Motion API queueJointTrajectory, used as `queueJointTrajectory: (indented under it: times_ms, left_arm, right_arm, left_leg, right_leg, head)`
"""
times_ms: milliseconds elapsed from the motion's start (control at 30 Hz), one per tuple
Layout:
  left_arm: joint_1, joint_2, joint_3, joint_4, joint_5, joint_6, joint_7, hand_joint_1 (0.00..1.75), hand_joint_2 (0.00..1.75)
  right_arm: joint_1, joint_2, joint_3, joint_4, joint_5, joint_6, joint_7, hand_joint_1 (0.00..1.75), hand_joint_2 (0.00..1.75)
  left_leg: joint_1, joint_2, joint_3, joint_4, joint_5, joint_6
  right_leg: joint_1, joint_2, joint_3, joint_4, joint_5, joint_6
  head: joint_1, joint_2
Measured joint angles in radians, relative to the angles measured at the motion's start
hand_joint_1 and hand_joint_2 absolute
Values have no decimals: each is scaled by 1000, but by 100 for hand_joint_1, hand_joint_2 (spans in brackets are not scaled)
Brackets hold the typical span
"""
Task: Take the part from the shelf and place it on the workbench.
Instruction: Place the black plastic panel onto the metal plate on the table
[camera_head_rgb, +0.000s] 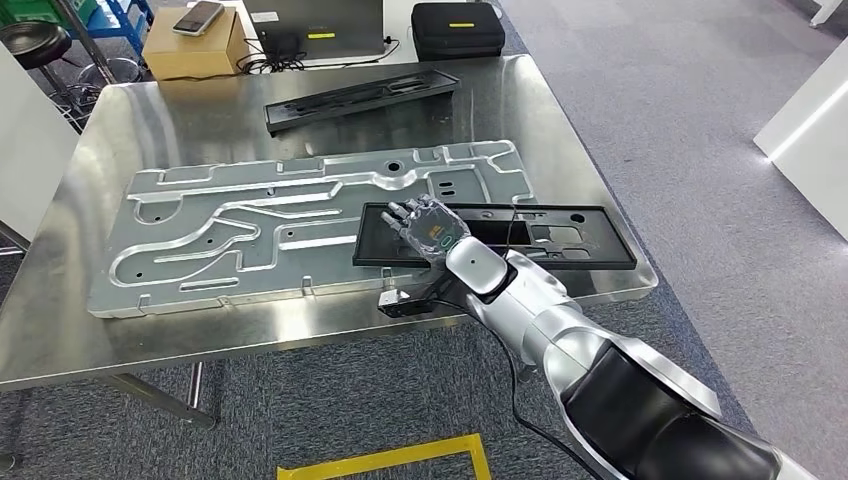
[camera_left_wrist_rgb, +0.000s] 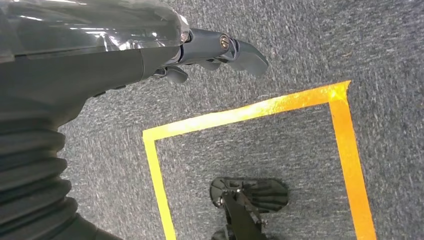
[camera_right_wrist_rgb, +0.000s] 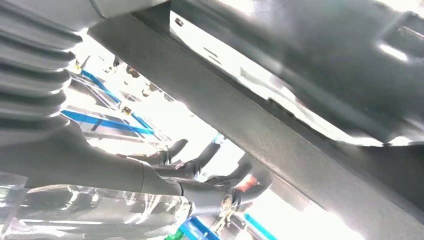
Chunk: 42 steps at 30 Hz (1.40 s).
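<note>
A: Black plastic part (camera_head_rgb: 520, 240) lies on the steel workbench (camera_head_rgb: 120, 340), its near-left end overlapping the big aluminium plate (camera_head_rgb: 250, 240); the right hand (camera_head_rgb: 428, 228) rests on that end.
B: Gripping it?
A: Fingers (camera_right_wrist_rgb: 200, 162) are at its edge, but I cannot tell if they clamp.
B: Step?
A: Placing, seemingly near done. Next: lift clear without dragging it. Left hand (camera_left_wrist_rgb: 215, 50) hangs over carpet, fingers open, holding nothing.

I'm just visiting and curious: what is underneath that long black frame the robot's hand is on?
The black frame lies partly on the big silver plate, its right end on the steel table. The right hand covers its left part, so what lies beneath there is hidden.
</note>
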Motion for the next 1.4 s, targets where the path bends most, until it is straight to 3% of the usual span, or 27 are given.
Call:
queueJointTrajectory:
  times_ms: [67, 100, 133, 200, 233, 300, 433, 500, 567, 600, 633, 667, 733, 800, 900, 967, 1067, 1100, 1133, 1167, 1267, 1333, 1400]
  left_arm:
    - [-2, 0, 0, 0, -5, 2, 5, 0, 0]
    - [-2, 0, 0, 0, -8, 2, 7, 0, 0]
    - [-3, 0, -1, 0, -11, 2, 9, 0, 0]
    - [-5, 0, -1, 0, -16, 2, 11, 0, 0]
    - [-6, -1, -1, 0, -17, 2, 12, 0, 0]
    - [-9, -1, -1, 0, -18, 2, 12, 0, 0]
    - [-10, -2, -1, 0, -20, 2, 13, 0, 0]
    - [-9, -2, 0, 0, -20, 2, 12, 0, 0]
    - [-7, -1, 1, 0, -19, 4, 10, 0, 0]
    - [-4, -1, 3, 0, -15, 6, 9, 0, 0]
    - [-1, -1, 5, 0, -12, 7, 7, 0, 0]
    - [3, -1, 8, 0, -7, 8, 6, 0, 0]
    - [8, -1, 18, 0, 3, 11, 3, 0, 0]
    - [12, -2, 30, 0, 13, 12, 0, 0, 0]
    - [25, -4, 48, 0, 27, 14, -2, 0, 0]
    - [31, -5, 62, 0, 33, 16, -4, 0, 0]
    - [37, -8, 85, 0, 44, 18, -15, 0, 0]
    - [39, -9, 93, 0, 47, 18, -20, 0, 0]
    - [42, -10, 101, 0, 50, 16, -25, 0, 0]
    - [44, -11, 110, 0, 53, 14, -31, 0, 0]
    - [49, -19, 134, 0, 62, 9, -46, 0, 0]
    - [50, -25, 149, 0, 64, 6, -55, 0, 0]
    - [53, -27, 163, 0, 62, 3, -60, 0, 0]
  right_arm:
    - [9, -6, -7, 0, -2, -18, 0, 0, 0]
    - [12, -10, -12, 0, -2, -30, 1, 0, 0]
    - [14, -13, -18, 0, -2, -45, 3, 0, 0]
    - [12, -17, -29, -1, -1, -77, 6, 0, 0]
    - [10, -18, -36, -3, -1, -95, 7, 0, 0]
    - [6, -18, -52, -9, -3, -137, 6, 0, 0]
    - [4, -23, -85, -29, -4, -215, -3, 0, 0]
    - [4, -24, -107, -58, 1, -259, -14, 0, 0]
    - [20, -29, -142, -121, 10, -287, -41, 0, 0]
    - [39, -33, -169, -171, 10, -293, -66, 0, 0]
    - [63, -37, -203, -238, 1, -296, -102, 0, 0]
    - [90, -41, -243, -311, -18, -297, -144, 0, 0]
    - [139, -45, -323, -455, -99, -298, -231, 0, 0]
    - [190, -51, -403, -598, -221, -300, -316, 0, 0]
    - [279, -72, -520, -812, -405, -304, -427, 0, 0]
    - [341, -90, -594, -942, -495, -305, -491, 0, 0]
    - [455, -122, -729, -1136, -601, -307, -582, 0, 0]
    - [499, -131, -771, -1187, -629, -307, -601, 0, 0]
    - [544, -145, -813, -1237, -655, -307, -615, 0, 0]
    - [587, -160, -857, -1282, -679, -307, -623, 0, 0]
    - [695, -206, -979, -1384, -724, -307, -628, 0, 0]
    - [776, -232, -1056, -1426, -746, -307, -629, 0, 0]
    - [871, -251, -1137, -1449, -771, -307, -629, 0, 0]
  left_leg:
    - [-2, 0, 0, 0, -1, 3]
    - [-3, -1, 0, 1, -1, 3]
    - [-3, -2, 1, 1, -1, 3]
    - [-5, -3, 4, 1, -2, 1]
    - [-6, -3, 5, 1, -3, -1]
    - [-8, -2, 4, 1, -3, -9]
    - [-8, -1, -1, 13, -16, -32]
    - [-6, -1, -37, 96, -66, -39]
    - [-5, -1, -95, 224, -125, -44]
    - [-5, -1, -115, 266, -134, -45]
    - [-5, -1, -118, 271, -124, -46]
    - [-4, -1, -102, 237, -96, -46]
    - [-5, -1, -37, 104, -30, -43]
    - [-7, -3, 3, 23, -11, -34]
    - [-8, -6, 7, 9, -15, -16]
    - [-5, -7, 10, 5, -14, -3]
    - [-5, -8, 11, 3, -14, 9]
    - [-6, -8, 11, 3, -15, 11]
    - [-6, -8, 12, 3, -16, 12]
    - [-7, -9, 13, 3, -17, 13]
    - [-13, -10, 18, 3, -20, 10]
    - [-14, -10, 20, 3, -23, 4]
    - [-15, -11, 25, 0, -23, -5]
  right_leg:
    - [-1, 0, -59, 117, -40, 2]
    - [-1, 0, -67, 128, -33, 1]
    - [0, 0, -53, 96, -6, -2]
    - [2, 0, 12, -40, 67, -14]
    - [5, 0, 44, -103, 90, -20]
    - [11, 0, 69, -161, 103, -26]
    - [8, 0, 74, -178, 107, -40]
    - [4, -1, 77, -183, 109, -48]
    - [6, -1, 77, -182, 108, -52]
    - [6, -1, 78, -182, 107, -52]
    - [7, -1, 79, -180, 105, -52]
    - [6, 0, 81, -178, 103, -51]
    - [7, 1, 84, -172, 94, -44]
    - [11, -1, 82, -165, 88, -35]
    - [12, -4, 83, -165, 85, -22]
    - [10, -5, 70, -128, 58, -11]
    - [5, -4, -18, 51, -30, 3]
    - [5, -4, -44, 99, -44, 5]
    - [5, -4, -54, 113, -38, 5]
    - [5, -4, -44, 87, -15, 3]
    - [12, -6, 53, -115, 76, -16]
    - [19, -8, 84, -175, 91, -25]
    - [19, -10, 89, -180, 96, -30]
  head:
    - [0, 0]
    - [0, 0]
    - [0, 0]
    - [0, 0]
    - [0, 0]
    - [0, 0]
    - [0, 0]
    - [0, 0]
    - [0, 0]
    - [0, 0]
    - [0, 0]
    - [0, 0]
    - [0, 0]
    - [0, 0]
    - [0, 0]
    - [0, 0]
    - [0, 0]
    - [0, 0]
    - [0, 0]
    - [0, 0]
    - [0, 0]
    - [0, 0]
    - [0, 0]
